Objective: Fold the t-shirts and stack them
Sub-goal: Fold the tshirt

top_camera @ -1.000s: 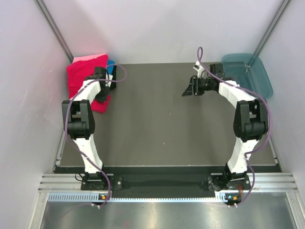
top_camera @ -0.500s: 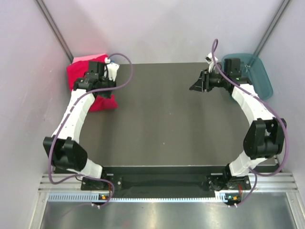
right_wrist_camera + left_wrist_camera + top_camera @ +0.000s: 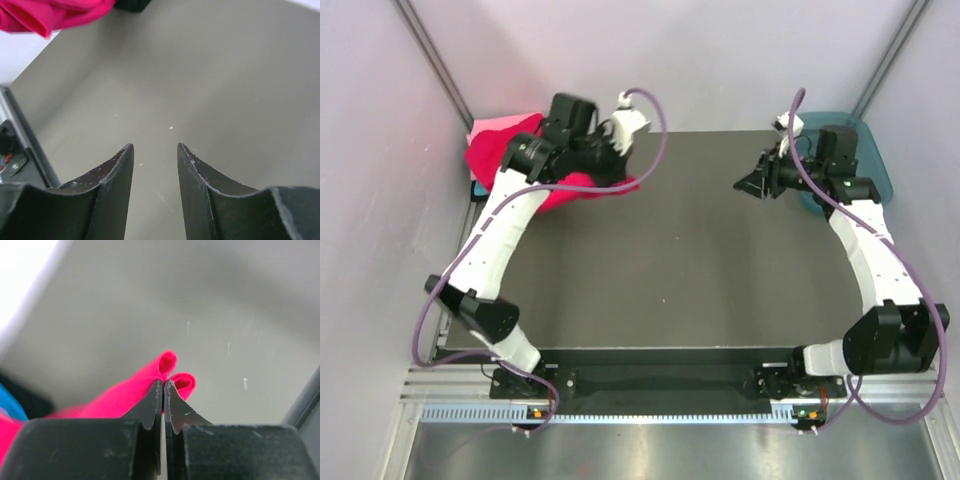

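A crimson-red t-shirt (image 3: 582, 183) hangs bunched at the far left corner of the dark worktop (image 3: 670, 280), its long axis running left to right, with the pulled end pointing toward the worktop's middle and the other end trailing back onto a pile that shows a pink t-shirt (image 3: 490, 128) and a sliver of turquoise t-shirt (image 3: 10, 405). The left hand (image 3: 163, 385) has its fingers pressed together on a fold of the red fabric, while the right hand (image 3: 155, 150) hovers spread and empty above the worktop near a teal tub (image 3: 872, 160). Judging from this, folding the red t-shirt is barely begun: it lies neither flat nor folded.
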You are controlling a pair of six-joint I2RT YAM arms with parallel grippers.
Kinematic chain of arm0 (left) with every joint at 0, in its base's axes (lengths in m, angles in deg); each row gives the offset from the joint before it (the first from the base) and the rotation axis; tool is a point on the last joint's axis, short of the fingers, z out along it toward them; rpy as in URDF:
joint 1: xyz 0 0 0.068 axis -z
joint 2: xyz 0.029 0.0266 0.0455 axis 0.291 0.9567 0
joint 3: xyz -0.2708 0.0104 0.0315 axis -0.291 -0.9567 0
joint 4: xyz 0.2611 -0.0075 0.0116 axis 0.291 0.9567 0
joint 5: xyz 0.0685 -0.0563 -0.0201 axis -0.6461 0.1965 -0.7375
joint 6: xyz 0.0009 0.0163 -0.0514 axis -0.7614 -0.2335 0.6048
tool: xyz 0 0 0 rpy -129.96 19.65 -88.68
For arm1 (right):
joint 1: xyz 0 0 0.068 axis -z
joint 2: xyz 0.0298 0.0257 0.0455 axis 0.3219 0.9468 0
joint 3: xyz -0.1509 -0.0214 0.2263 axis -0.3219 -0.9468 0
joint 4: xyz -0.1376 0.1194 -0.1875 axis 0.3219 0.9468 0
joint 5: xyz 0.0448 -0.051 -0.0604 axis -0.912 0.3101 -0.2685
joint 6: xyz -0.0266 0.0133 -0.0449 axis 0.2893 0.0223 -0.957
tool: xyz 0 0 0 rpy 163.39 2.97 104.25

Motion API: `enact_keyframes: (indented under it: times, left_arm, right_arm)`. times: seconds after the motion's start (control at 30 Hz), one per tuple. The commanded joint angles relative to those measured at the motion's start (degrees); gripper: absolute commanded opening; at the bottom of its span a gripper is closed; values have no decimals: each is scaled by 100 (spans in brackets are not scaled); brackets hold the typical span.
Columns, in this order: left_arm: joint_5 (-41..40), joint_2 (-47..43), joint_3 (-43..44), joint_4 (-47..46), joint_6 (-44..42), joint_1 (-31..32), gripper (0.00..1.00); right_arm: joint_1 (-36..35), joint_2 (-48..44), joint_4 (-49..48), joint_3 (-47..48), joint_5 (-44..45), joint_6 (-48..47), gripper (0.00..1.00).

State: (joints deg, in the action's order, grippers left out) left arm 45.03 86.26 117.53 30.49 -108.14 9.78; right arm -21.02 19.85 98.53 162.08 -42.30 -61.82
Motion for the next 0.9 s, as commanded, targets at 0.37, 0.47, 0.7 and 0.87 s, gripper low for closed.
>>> enact_keyframes:
  times: [0.37,0.47,0.7,0.87]
  left_arm:
    - [-52,1815,3000,-2062,-208,1637,0]
    - [204,1570,2035,-2273,-77,1637,0]
    - [617,1586,1153,-2414,47,1637,25]
    - [137,1481,1171,-2738,153,1628,63]
  right_arm:
    - [1261,-379,-543,525,26,298,41]
    - [1393,-344,-551,419,0,254,41]
    - [1463,103,-779,349,-18,412,41]
    - [1428,525,-1061,567,-62,878,41]
